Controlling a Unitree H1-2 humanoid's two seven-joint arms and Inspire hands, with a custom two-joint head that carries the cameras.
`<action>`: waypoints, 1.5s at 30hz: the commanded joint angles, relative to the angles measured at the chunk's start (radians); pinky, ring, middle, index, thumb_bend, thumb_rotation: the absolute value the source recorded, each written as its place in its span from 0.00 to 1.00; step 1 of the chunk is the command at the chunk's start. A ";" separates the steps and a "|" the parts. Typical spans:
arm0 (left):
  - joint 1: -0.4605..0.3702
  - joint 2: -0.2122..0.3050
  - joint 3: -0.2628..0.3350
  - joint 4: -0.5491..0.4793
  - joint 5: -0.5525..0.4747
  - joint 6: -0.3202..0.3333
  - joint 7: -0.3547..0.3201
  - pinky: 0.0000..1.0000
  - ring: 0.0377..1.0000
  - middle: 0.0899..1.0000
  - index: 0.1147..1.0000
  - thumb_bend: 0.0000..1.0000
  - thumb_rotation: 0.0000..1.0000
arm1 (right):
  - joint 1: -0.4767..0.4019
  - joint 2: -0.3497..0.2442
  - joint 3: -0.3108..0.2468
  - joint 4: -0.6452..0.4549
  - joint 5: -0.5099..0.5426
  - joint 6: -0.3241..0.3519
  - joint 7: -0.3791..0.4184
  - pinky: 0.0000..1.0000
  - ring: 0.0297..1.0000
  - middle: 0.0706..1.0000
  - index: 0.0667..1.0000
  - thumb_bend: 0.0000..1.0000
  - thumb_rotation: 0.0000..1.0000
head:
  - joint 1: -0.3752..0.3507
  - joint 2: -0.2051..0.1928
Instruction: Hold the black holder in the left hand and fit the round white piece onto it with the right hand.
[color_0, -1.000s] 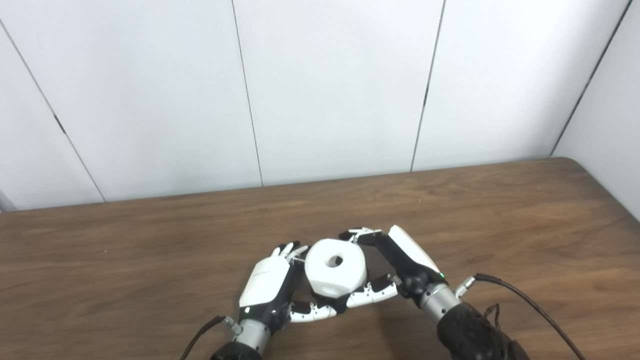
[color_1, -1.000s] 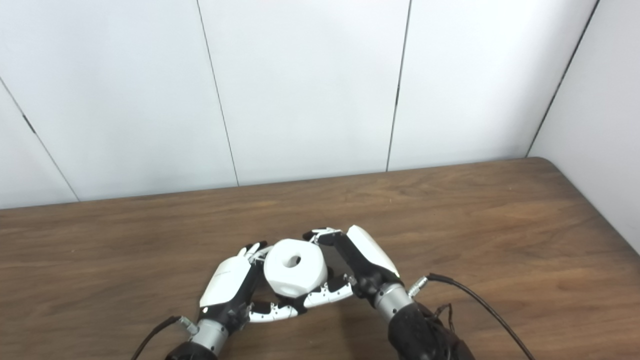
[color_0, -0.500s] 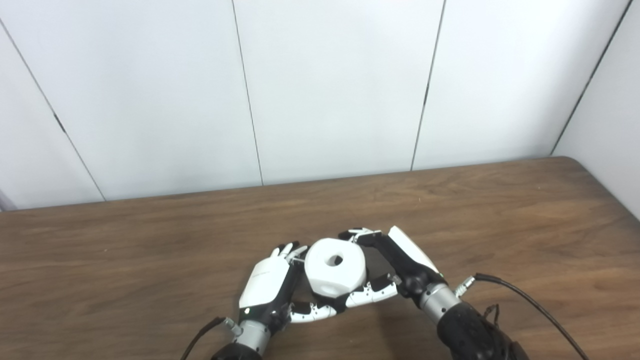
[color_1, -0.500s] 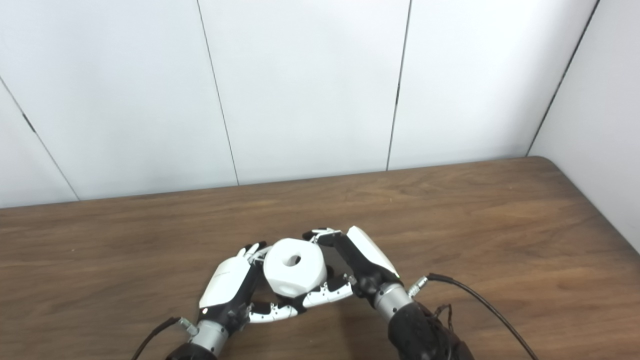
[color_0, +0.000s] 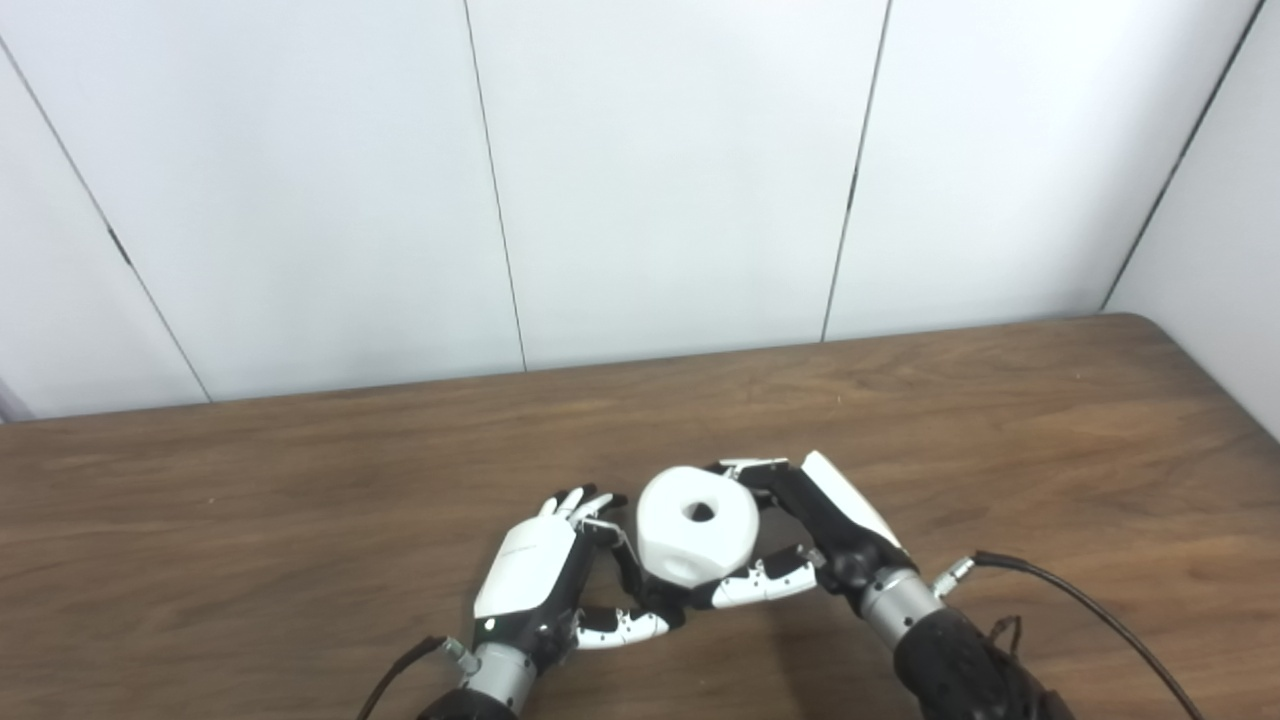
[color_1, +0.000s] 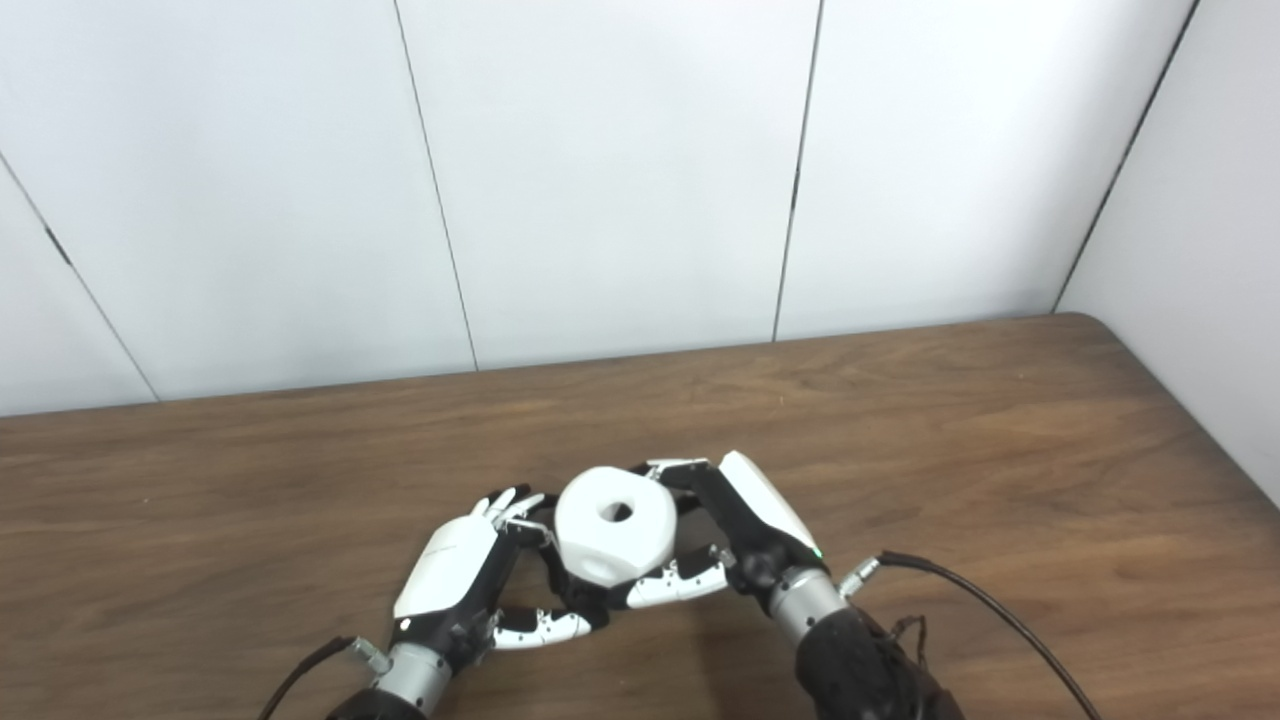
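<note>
White wall panels behind a brown wooden table (color_0: 300, 500). Left eye: right hand (color_0: 815, 530) grips the round white piece (color_0: 697, 522), lifted beside the left hand (color_0: 540, 575). Right eye: left hand's fingers (color_1: 515, 505) curl around the barely visible black holder (color_1: 570, 590).

Brown wood-grain table (color_0: 300, 480), rounded far-right corner. White panel wall (color_0: 660, 170) behind, thin dark vertical seams. Second white wall (color_0: 1215, 250) on right, meets back wall at corner. Even, diffuse light.
</note>
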 joint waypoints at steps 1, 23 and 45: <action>0.017 0.017 -0.011 0.001 0.020 0.016 -0.041 1.00 0.97 0.88 0.41 0.52 0.05 | 0.008 -0.021 -0.004 0.014 -0.017 0.019 -0.005 0.64 0.75 0.72 0.44 0.50 0.13 | 0.001 0.001; 0.017 0.016 -0.018 -0.001 0.021 0.024 -0.043 1.00 0.97 0.88 0.41 0.52 0.05 | 0.002 -0.034 0.014 0.037 0.010 0.013 -0.033 0.63 0.77 0.75 0.44 0.50 0.13 | 0.008 0.000; 0.021 0.012 -0.025 -0.005 0.022 0.032 -0.045 1.00 0.97 0.88 0.41 0.52 0.05 | -0.042 0.014 0.034 0.040 -0.027 0.040 -0.005 0.88 0.92 0.82 0.44 0.50 0.13 | 0.018 -0.003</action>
